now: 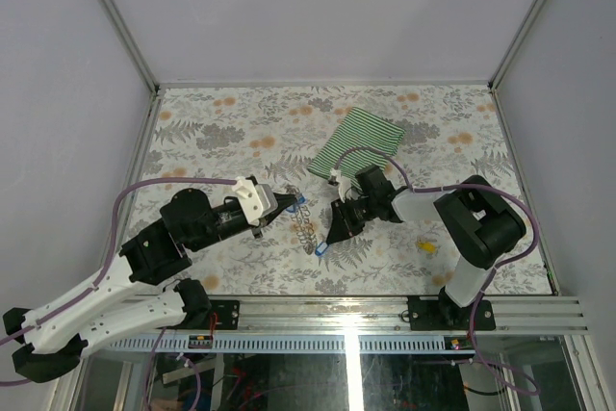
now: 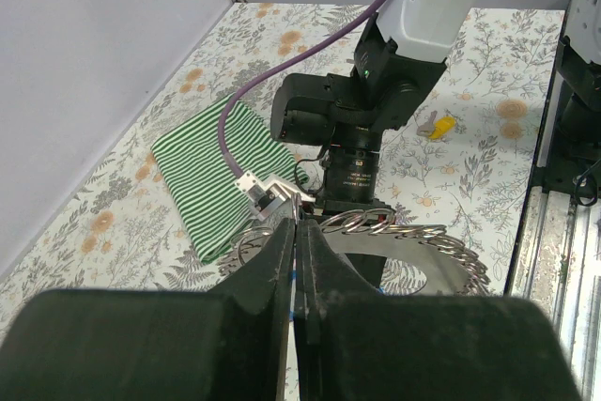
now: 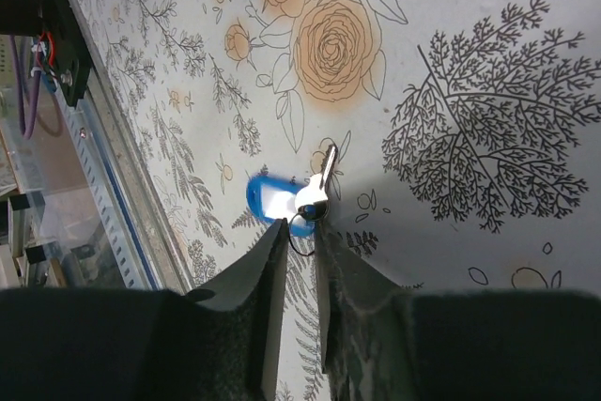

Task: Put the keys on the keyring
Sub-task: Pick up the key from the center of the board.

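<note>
Place: robot lab cell, definitely not someone's home
Walls: plain grey panels (image 1: 308, 7) in an aluminium frame (image 1: 117, 16)
Bench: two arms (image 1: 106, 300) bolted to a slotted rail (image 1: 520, 310), purple cables (image 2: 282, 64) hanging loose
Table: floral cover (image 1: 221, 132)

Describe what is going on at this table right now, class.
Two robot arms are working on getting keys onto a ring. The left tool looks pinched shut on one end of the coiled keyring. The right tool is closing its fingers on the small loop of the blue key, close to the ring's other end. A yellow key lies apart on the right, untouched. A striped cloth sits further back.
</note>
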